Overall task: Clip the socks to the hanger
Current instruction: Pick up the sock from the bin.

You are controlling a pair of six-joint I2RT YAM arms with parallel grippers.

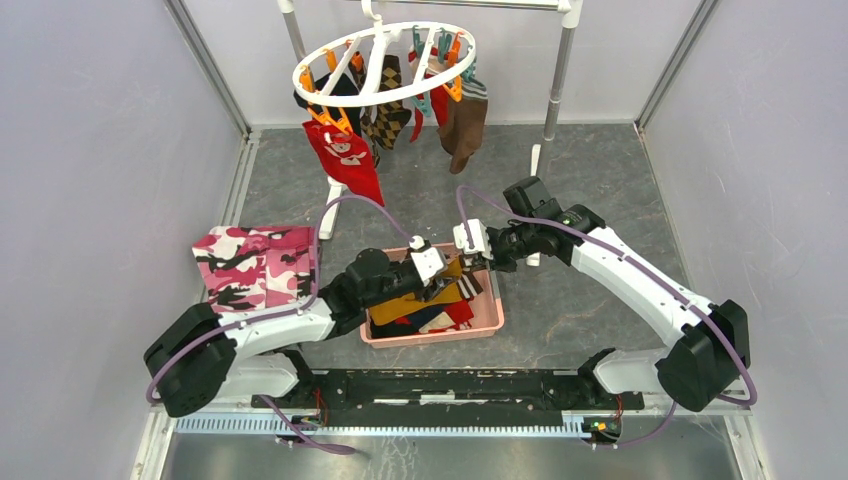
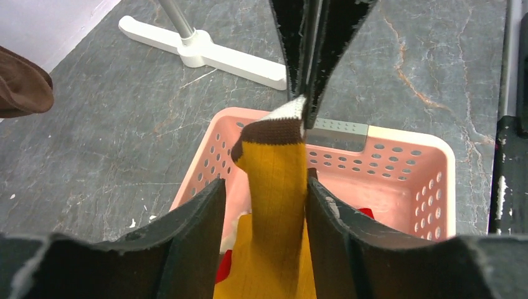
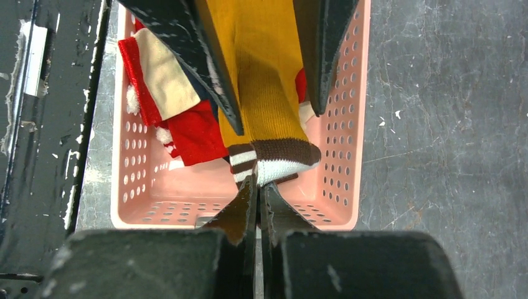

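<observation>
Since everything here turns on the pink basket (image 1: 440, 333), I place things from it. Beyond it, at the back, the metal pole rack (image 1: 558, 80) carries the white round hanger (image 1: 383, 65), from whose orange and teal clips hang a red sock (image 1: 345, 155), an argyle sock (image 1: 388, 115) and a brown sock (image 1: 463, 125). Left of the basket the pink camouflage cloth (image 1: 255, 268) lies flat on the floor.

Both arms meet over the basket. The left gripper (image 2: 264, 187) hangs above its middle with its jaws spread. The mustard sock (image 2: 274, 199) runs up between the two fingers. It looks to brush the right-hand one, and I see a sliver of gap at the other, so I read no pinch there.

The right gripper (image 3: 258, 184) sits over the basket's far end with its jaws pressed together on that sock's cuff, nipping the white stripe just past the brown band. The sock stretches from that pinch back through the left fingers and down into the basket.

Under it, inside the basket, a red sock with a cream patch (image 3: 187, 131) lies against the perforated wall, with other socks I cannot sort out.
</observation>
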